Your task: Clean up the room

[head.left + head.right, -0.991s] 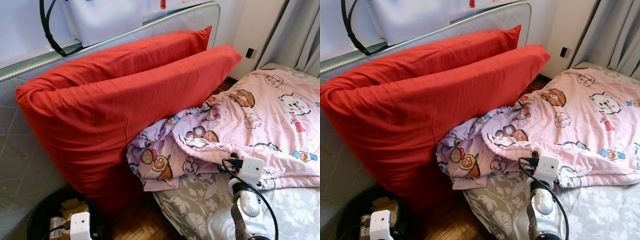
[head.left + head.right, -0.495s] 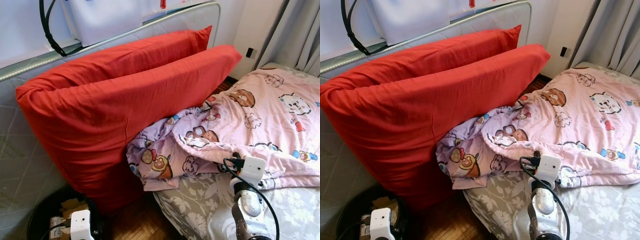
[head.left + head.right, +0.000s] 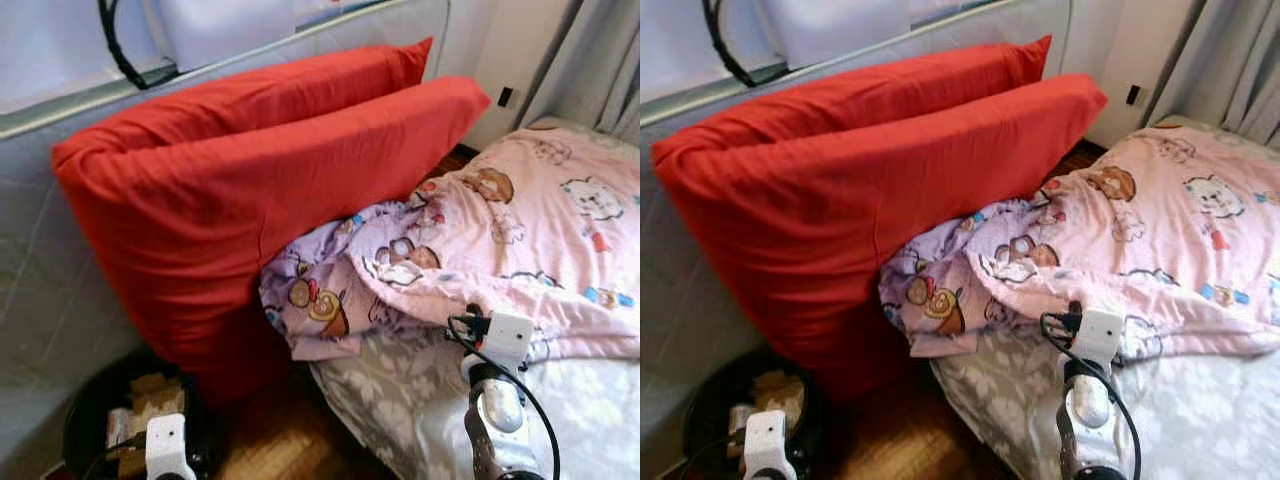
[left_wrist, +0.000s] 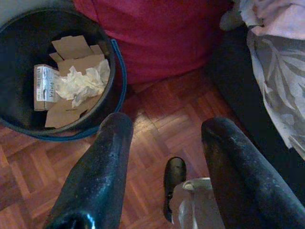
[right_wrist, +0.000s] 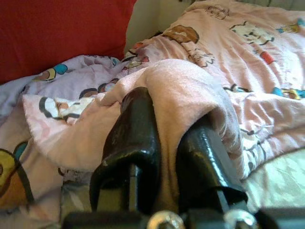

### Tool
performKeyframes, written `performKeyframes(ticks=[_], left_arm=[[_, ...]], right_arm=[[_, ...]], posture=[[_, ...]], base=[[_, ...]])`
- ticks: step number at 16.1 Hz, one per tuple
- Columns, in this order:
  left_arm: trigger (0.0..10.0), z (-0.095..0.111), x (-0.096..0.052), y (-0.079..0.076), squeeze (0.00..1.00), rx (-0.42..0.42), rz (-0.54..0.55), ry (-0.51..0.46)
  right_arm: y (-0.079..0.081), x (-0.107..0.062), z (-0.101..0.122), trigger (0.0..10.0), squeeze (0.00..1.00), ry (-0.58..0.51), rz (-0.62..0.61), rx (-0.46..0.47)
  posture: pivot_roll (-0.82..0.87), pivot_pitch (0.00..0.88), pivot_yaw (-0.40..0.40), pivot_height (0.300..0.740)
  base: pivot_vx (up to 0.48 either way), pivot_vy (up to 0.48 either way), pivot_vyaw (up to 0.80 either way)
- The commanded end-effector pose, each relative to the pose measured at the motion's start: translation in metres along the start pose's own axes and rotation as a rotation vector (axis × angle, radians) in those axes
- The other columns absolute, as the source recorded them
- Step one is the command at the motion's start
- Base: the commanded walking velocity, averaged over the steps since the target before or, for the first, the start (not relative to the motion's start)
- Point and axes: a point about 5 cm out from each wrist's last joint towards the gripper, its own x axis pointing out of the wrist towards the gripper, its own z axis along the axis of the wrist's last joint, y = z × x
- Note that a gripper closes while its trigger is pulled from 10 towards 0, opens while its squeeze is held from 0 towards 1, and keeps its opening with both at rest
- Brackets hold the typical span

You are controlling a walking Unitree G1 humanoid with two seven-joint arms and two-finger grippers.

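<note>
**Q:** What has changed since the earlier frame?

**A:** The head camera has dipped and shifted; the bedding lies as before, and the right tool [image 5: 159,157] stays clamped on the pink blanket [image 3: 530,240].

**Q:** What do the eye views show?

**A:** A folded red mattress leans against an upended grey mattress [image 3: 40,290]. A lilac cartoon-print sheet [image 3: 320,300] is bunched just below the red one, partly under the pink blanket, which is spread over the bed [image 3: 400,400] with its grey floral cover. The right arm reaches to the blanket's near edge. A black bin [image 3: 95,420] stands on the wooden floor [image 3: 280,450] beside the red mattress, with the left arm above it.

**Q:** And the left wrist view?

**A:** The left tool [image 4: 164,167] hangs over the parquet, fingers [image 4: 102,176] spread apart and holding nothing. The bin holds cardboard scraps, crumpled paper and a small carton. A robot foot [image 4: 174,179] shows below.

**Q:** The right wrist view?

**A:** The two black fingers [image 5: 136,138] are pinched together on a fold of the pink blanket, which drapes over them.
</note>
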Motion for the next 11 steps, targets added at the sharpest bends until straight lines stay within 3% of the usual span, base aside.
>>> performKeyframes(ticks=[1, 6, 11], left_arm=[[10.0, -0.001, -0.001, 0.0, 0.0, 0.018, 0.0, -0.004], [10.0, 0.002, -0.001, -0.002, 0.0, 0.022, -0.006, -0.035], [10.0, 0.006, -0.001, -0.006, 0.0, 0.027, -0.012, -0.06]], right_arm=[[0.0, 0.002, 0.006, 10.0, 0.0, -0.034, 0.001, -0.007], [-0.02, 0.008, 0.021, 10.0, 0.0, -0.1, -0.107, -0.036], [-0.028, 0.015, 0.036, 10.0, 0.0, -0.162, -0.15, -0.044]], posture=[[0.05, 0.052, 0.012, 0.74], [0.05, 0.052, 0.015, 0.74], [0.04, 0.05, 0.018, 0.74]], base=[[-0.277, 0.0, 0.0], [-0.278, 0.0, 0.0], [-0.279, 0.0, 0.0]])
